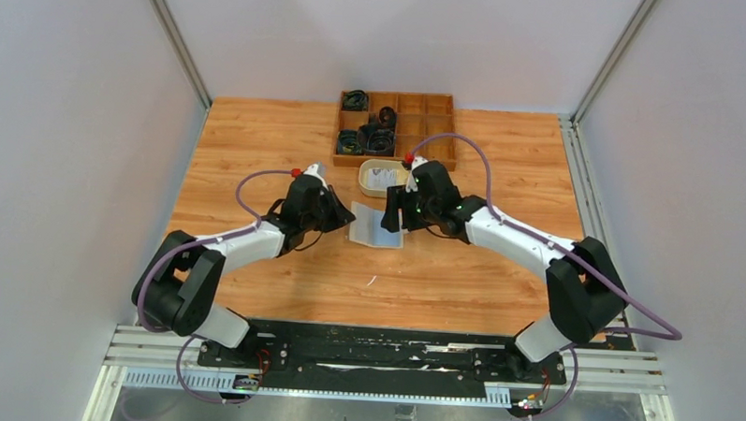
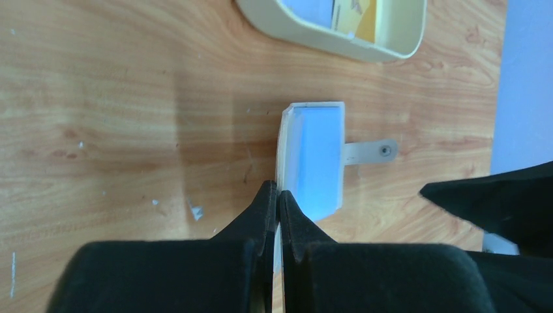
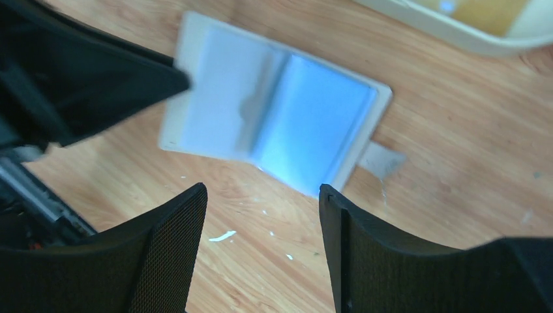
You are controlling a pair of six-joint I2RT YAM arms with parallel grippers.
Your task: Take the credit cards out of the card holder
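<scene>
Count: 1 card holder [image 3: 261,117], 2 blue-grey credit cards [image 3: 319,130] showing in it, one per half. 1 cream dish [image 2: 365,51] with at least 2 more cards, one pale, one yellow card [image 2: 365,16]. 1 wooden tray [image 1: 438,128] with roughly 4 black bundles [image 1: 379,140], exact number unclear; 2 arms, 2 grippers: left gripper [image 2: 276,192], right gripper [image 3: 262,192].

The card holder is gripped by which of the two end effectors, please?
The left end effector: it is shut on an edge of the card holder, while the right end effector is open and holds nothing.
</scene>
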